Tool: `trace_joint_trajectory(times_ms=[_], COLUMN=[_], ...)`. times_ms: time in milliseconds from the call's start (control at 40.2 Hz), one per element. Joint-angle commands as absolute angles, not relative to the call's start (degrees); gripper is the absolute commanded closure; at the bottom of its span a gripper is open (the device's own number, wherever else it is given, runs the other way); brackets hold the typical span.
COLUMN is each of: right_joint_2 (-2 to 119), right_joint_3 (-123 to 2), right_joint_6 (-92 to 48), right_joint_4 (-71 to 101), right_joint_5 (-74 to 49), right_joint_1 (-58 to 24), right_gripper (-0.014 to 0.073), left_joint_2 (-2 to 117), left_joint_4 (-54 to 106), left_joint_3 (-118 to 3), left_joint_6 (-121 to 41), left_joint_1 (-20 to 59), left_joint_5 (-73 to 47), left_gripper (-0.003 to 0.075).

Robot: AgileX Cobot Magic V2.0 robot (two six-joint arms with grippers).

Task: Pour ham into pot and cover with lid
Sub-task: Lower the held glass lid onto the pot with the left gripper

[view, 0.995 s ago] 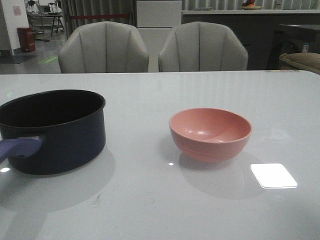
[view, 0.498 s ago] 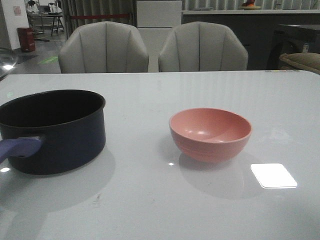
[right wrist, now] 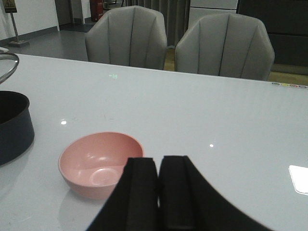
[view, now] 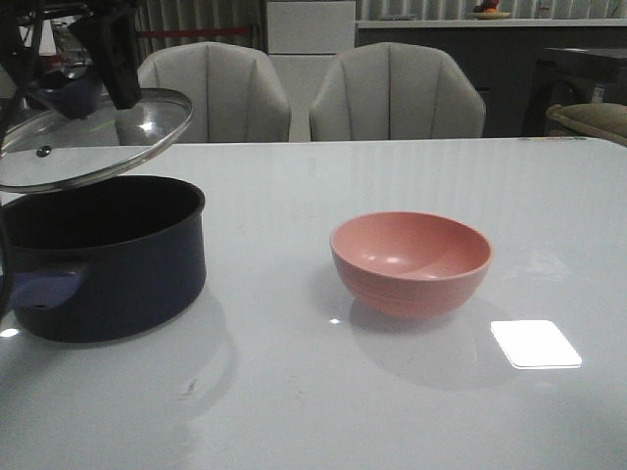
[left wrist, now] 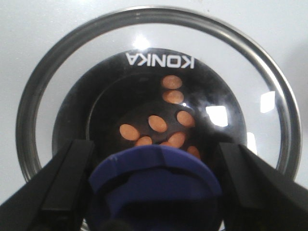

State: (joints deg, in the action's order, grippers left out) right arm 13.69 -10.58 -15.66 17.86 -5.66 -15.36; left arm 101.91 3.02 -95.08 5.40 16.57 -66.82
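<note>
My left gripper (view: 73, 88) is shut on the blue knob (left wrist: 156, 185) of the glass lid (view: 93, 137) and holds the lid slightly tilted just above the dark navy pot (view: 118, 264). The pot's bluish-purple handle (view: 39, 289) points toward me. In the left wrist view, several orange-pink ham slices (left wrist: 158, 123) show through the lid (left wrist: 154, 57) on the pot's dark bottom. My right gripper (right wrist: 158, 192) is shut and empty, hovering near the empty pink bowl (right wrist: 98, 163). It does not show in the front view.
The pink bowl (view: 411, 262) stands upright to the right of the pot. Two grey chairs (view: 392, 93) stand behind the table's far edge. A bright light patch (view: 535, 344) lies on the glossy white table at the front right.
The left arm has come in from the left with the lid, which now hangs over the pot. The pot and the bowl have not moved.
</note>
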Motion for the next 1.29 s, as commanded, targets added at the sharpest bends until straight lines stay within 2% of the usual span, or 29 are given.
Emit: trace_joint_trajectory(times_ms=[0, 622, 722, 871, 946, 1269], right_joint_2=[14.1, 14.1, 14.1, 14.1, 14.1, 14.1], right_joint_3=[-12.14, -12.14, -12.14, -12.14, -12.14, -12.14], right_joint_6=[-16.26, -16.26, -16.26, -16.26, -16.26, -16.26], right_joint_4=[18.22, 18.22, 18.22, 18.22, 18.22, 18.22], right_joint_5=[-1.07, -1.07, -1.07, -1.07, -1.07, -1.07], right_joint_1=[-15.42, -15.42, -15.42, -15.42, -15.42, -15.42], right_gripper=[0.0444, 0.0444, 0.0444, 0.0444, 0.0444, 0.0444], left_joint_2=[100.25, 107.41, 107.77, 107.77, 107.77, 107.51], left_joint_4=[3.15, 2.95, 2.95, 2.95, 2.82, 0.0], left_joint_3=[-97.24, -99.19, -99.19, -99.19, -99.19, -99.19], left_joint_6=[5.41, 5.33, 5.33, 5.33, 5.33, 5.33], left_joint_1=[17.48, 17.52, 17.52, 17.52, 17.52, 17.52], left_joint_5=[-65.75, -68.62, -68.84, -69.3, -69.81, -72.67], left_gripper=[0.0419, 0.0412, 0.0361, 0.0191, 0.014, 0.0132])
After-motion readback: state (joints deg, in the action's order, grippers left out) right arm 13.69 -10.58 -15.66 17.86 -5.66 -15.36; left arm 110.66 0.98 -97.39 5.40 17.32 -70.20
